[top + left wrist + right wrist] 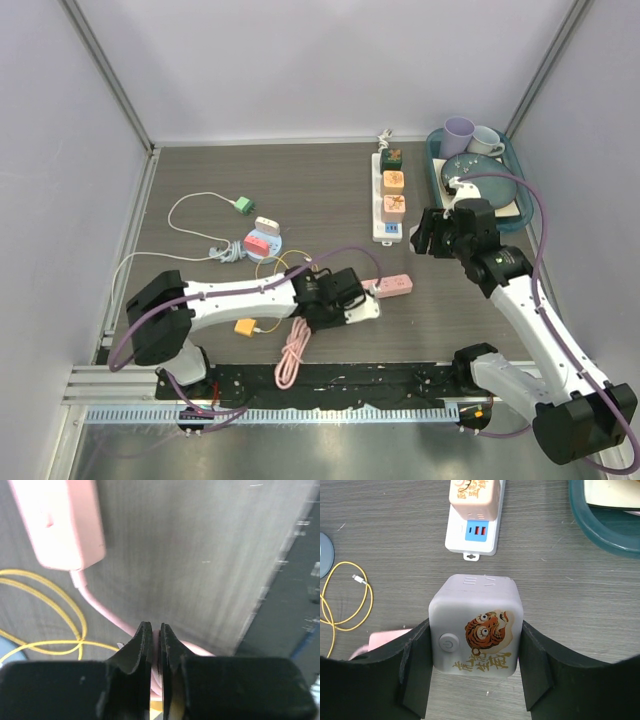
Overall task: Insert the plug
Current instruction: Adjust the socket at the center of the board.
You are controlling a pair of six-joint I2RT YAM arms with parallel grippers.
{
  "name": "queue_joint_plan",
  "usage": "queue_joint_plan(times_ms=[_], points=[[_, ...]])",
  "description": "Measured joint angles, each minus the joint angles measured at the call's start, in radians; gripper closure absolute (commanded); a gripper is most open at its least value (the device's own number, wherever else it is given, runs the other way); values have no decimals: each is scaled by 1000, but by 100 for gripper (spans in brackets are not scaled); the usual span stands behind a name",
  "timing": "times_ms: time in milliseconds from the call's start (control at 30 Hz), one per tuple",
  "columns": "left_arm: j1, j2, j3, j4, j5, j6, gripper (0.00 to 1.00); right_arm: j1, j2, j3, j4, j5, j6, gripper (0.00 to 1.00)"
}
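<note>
Closest in the right wrist view was the white tiger-print cube adapter (476,630), clamped between the two pads of the right end effector (475,647), whose jaws stood partly apart at the cube's width. It hung above the counter (570,595), just short of the USB end of the white power strip (456,536) and roughly in line with it. A peach cube (472,495) already sat on the strip just beyond that end. No free socket showed from here.

I judged the carry to be the step in hand. The next move would call for finding an open socket, squaring the cube to it and pressing straight down.

Nearer the arm bases than the strip, the left end effector (155,630) was closed, apparently pinching the pink cable (100,605) of a pink block (60,525). A teal tray (600,530) lay beside the strip.
</note>
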Motion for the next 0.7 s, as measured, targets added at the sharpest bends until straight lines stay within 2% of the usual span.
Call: queue_joint_plan(times_ms=[133, 200, 233, 267, 333, 367, 400, 567, 700], points=[[131, -4, -18, 28, -43, 64, 80, 0, 24, 0, 2, -52, -5, 99], [190, -2, -17, 57, -69, 94, 74, 0, 49, 0, 2, -88, -8, 99], [217, 3, -16, 73, -91, 112, 68, 0, 60, 0, 3, -102, -10, 99], [231, 10, -14, 87, -108, 126, 57, 0, 79, 0, 8, -125, -12, 99], [241, 25, -14, 116, -133, 142, 45, 0, 114, 0, 19, -159, -13, 99], [241, 32, -14, 129, -142, 147, 32, 0, 130, 0, 25, -173, -13, 99], [241, 39, -14, 139, -149, 148, 26, 0, 154, -3, 40, -192, -13, 99], [240, 34, -14, 176, -172, 78, 25, 0, 237, -22, 100, -236, -13, 99], [223, -27, -40, 191, -211, -74, 27, 3, 314, -36, 146, -244, -13, 99]])
